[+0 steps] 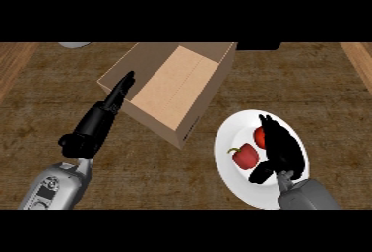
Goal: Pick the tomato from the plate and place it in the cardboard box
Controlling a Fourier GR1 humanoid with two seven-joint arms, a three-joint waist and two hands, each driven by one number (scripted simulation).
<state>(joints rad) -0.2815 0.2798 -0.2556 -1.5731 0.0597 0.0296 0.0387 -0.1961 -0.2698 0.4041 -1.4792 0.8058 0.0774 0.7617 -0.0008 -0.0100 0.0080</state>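
A white plate (234, 183) lies at the right of the wooden counter. On it a red tomato (259, 134) shows only as a sliver at the left edge of my right hand (282, 147). That hand lies over the tomato with fingers stretched past it and thumb spread low; I see no curl round the tomato. The open cardboard box (174, 88) stands left of the plate, tilted in view. My left hand (116, 96) is open, its straight fingers lying against the box's left wall.
A red bell pepper (245, 155) with a green stem lies on the plate just left of my right hand. A grey object (73, 45) and a black one (258, 46) sit at the counter's far edge.
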